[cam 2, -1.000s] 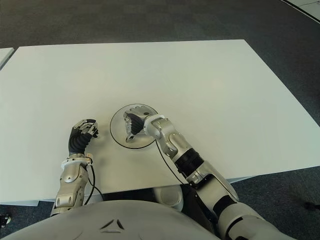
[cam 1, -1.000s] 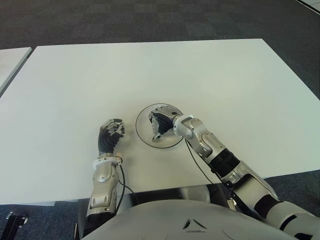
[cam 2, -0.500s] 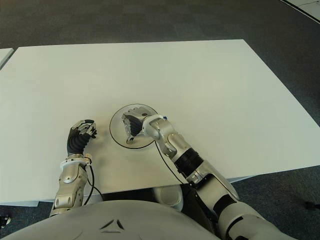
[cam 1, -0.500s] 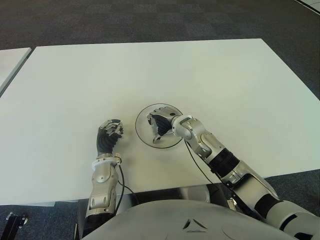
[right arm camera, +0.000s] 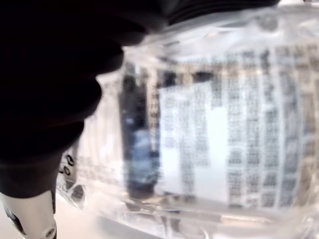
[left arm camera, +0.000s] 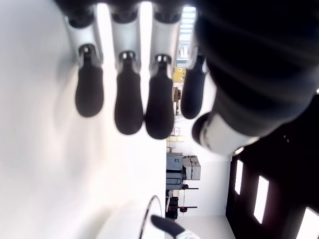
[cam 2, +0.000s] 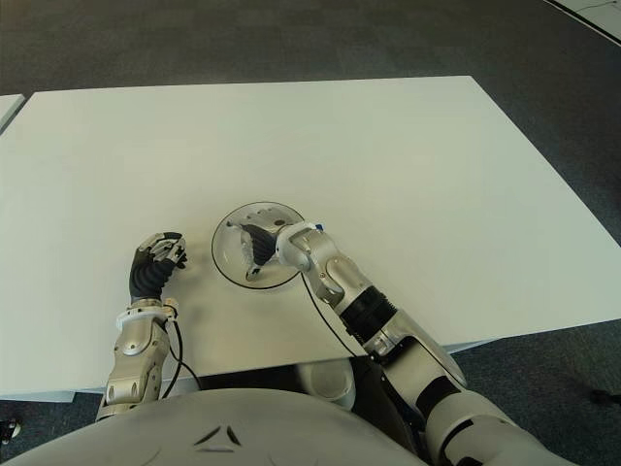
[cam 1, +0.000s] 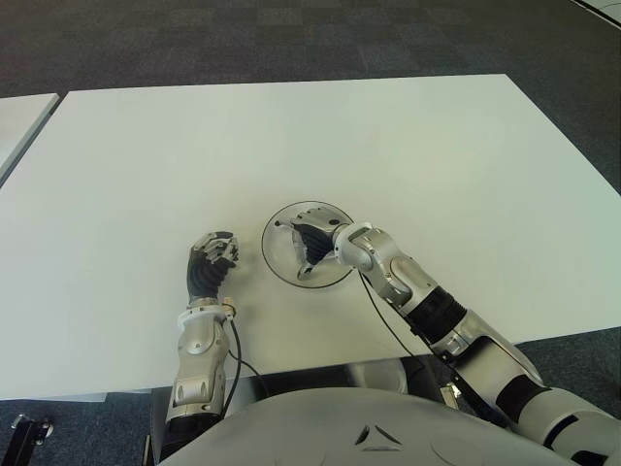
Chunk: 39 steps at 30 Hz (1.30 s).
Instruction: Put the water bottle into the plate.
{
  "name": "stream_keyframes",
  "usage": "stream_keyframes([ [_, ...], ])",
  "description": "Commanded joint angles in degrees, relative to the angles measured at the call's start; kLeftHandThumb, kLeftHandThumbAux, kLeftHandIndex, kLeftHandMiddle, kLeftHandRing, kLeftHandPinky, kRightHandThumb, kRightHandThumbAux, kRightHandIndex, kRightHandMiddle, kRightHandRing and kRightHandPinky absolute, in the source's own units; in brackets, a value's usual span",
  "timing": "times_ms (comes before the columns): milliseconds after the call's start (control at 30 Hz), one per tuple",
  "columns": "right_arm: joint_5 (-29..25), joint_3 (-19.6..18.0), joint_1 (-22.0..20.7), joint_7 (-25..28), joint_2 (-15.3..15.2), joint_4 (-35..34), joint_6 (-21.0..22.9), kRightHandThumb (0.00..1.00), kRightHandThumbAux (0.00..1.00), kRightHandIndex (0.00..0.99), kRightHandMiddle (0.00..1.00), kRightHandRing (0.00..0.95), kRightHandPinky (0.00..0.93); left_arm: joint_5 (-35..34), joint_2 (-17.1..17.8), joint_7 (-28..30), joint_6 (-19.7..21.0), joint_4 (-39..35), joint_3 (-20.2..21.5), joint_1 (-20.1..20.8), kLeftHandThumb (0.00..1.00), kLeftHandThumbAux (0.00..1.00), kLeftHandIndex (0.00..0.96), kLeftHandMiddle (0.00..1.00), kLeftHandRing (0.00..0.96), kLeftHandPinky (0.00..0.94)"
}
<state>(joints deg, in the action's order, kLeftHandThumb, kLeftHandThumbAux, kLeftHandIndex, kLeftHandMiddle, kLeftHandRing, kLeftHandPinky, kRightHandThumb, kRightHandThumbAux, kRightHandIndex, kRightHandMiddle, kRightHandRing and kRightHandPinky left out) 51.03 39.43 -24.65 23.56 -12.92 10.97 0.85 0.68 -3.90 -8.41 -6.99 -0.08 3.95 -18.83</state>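
Note:
A round plate with a dark rim [cam 1: 328,216] lies on the white table [cam 1: 437,165] just in front of me. My right hand [cam 1: 309,247] is low over the plate, its dark fingers opening round the clear water bottle [cam 1: 285,243], which lies sideways inside the rim. Up close, the bottle's printed label [right arm camera: 214,124] fills the right wrist view, pressed against the dark palm and thumb [right arm camera: 45,89]. My left hand [cam 1: 213,257] shows left of the plate with fingers [left arm camera: 128,104] curled, holding nothing.
A second white table's corner [cam 1: 19,116] shows at the far left. Dark carpet [cam 1: 291,39] lies beyond the table's far edge. Wide bare tabletop stretches behind and to both sides of the plate.
My right hand with the bottle has eased a little left and lower into the plate, and the plate has stayed where it was. The left hand has barely moved.

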Motion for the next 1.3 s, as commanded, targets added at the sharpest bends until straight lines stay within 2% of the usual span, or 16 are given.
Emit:
stream_keyframes([
  [33,-0.2,0.9,0.2,0.8,-0.7,0.0,-1.5,0.385,0.723,0.044,0.13,0.117,0.122,-0.1,-0.3,-0.1,0.1,0.9,0.2,-0.1,0.707,0.715,0.435,0.659,0.643,0.625],
  [167,-0.2,1.1,0.0,0.9,-1.2,-0.3,-2.2,0.348,0.734,0.011,0.051,0.038,0.037,-0.3,-0.3,0.0,0.7,0.4,0.2,-0.2,0.707,0.715,0.435,0.654,0.638,0.624],
  [333,-0.3,1.0,0.0,-0.2,-1.5,-0.4,-3.5,0.315,0.731,0.001,0.011,0.006,0.006,-0.1,-0.4,-0.2,1.3,0.1,0.1,-0.3,0.707,0.715,0.434,0.651,0.638,0.622],
  [433,-0.3,0.8,0.4,-1.7,-1.7,-0.4,-4.5,0.266,0.72,0.0,0.003,0.002,0.001,-0.1,-0.5,-0.3,1.4,-0.1,0.1,-0.4,0.707,0.715,0.434,0.647,0.64,0.626],
  [467,-0.3,0.7,0.5,-2.2,-1.7,-0.4,-4.8,0.222,0.716,0.0,0.002,0.001,0.001,-0.1,-0.5,-0.3,1.4,-0.1,0.1,-0.4,0.707,0.715,0.434,0.645,0.638,0.622],
  [600,-0.2,0.4,1.1,-5.8,-1.8,-0.1,-6.6,0.091,0.698,0.0,0.0,0.0,0.0,-0.4,-0.6,-0.3,1.5,-0.1,0.1,-0.4,0.707,0.715,0.434,0.642,0.633,0.618],
  [767,0.4,0.2,1.9,-11.8,-2.3,0.3,-9.6,0.016,0.647,0.0,0.0,0.0,0.0,-0.2,-0.6,-0.4,1.6,-0.2,0.1,-0.5,0.707,0.715,0.434,0.647,0.637,0.623],
  [1000,1.2,-0.5,2.6,-20.9,-2.8,1.0,-13.7,0.001,0.547,0.0,0.0,0.0,0.0,0.1,-0.5,-0.4,2.1,-0.7,-0.2,-0.9,0.707,0.715,0.434,0.647,0.635,0.619],
  [1300,-4.1,-5.2,3.5,-31.7,-3.6,2.6,-22.3,0.0,0.466,0.0,0.0,0.0,0.0,0.5,-0.6,-0.5,3.1,-1.7,-0.4,-1.0,0.706,0.715,0.434,0.641,0.632,0.614],
])
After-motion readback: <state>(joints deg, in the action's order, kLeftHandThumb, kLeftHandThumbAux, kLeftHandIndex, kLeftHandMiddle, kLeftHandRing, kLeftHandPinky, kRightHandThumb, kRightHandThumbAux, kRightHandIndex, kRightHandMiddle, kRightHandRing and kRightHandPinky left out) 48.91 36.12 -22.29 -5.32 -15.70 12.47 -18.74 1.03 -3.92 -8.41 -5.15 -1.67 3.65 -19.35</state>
